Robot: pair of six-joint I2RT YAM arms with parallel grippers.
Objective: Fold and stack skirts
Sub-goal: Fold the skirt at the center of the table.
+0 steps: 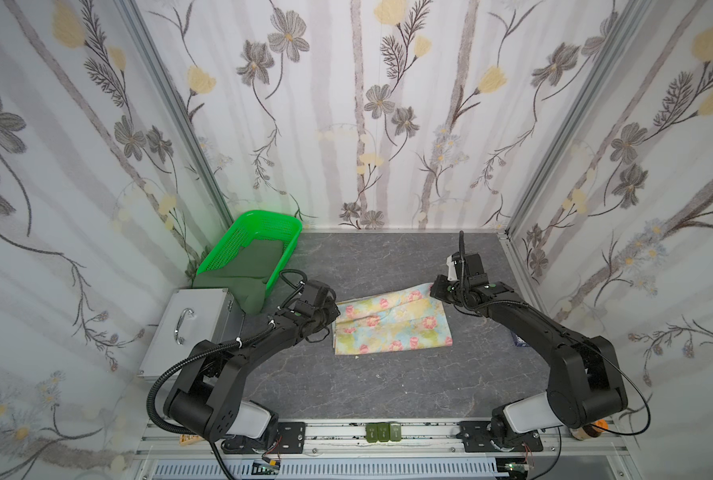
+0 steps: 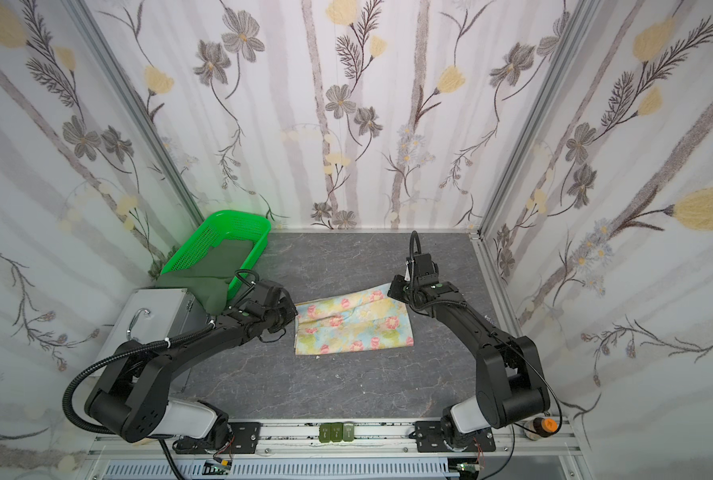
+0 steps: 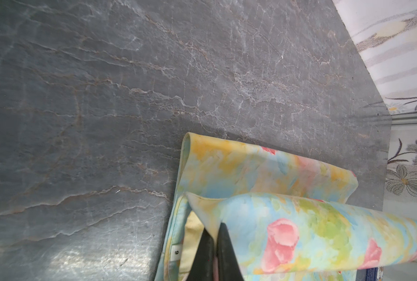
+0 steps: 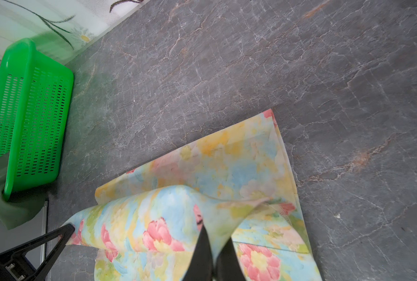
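Left wrist view: floral skirt (image 3: 263, 167), white tag (image 3: 177, 253), perhaps "6"

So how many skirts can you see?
2. The flowery skirt lies mid-table, pinched by the left tool and right tool. The dark green skirt hangs out of the green basket at the back left. More could hide beneath it.

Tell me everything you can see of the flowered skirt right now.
The flowered skirt is thin soft cloth, pastel yellow, blue and green with pink flowers. It lies partly folded near the middle of the grey table. A top layer is lifted into a loose roll, pinched at one end by the left gripper and at the other by the right gripper, both shut. A small white tag shows inside near the left one.
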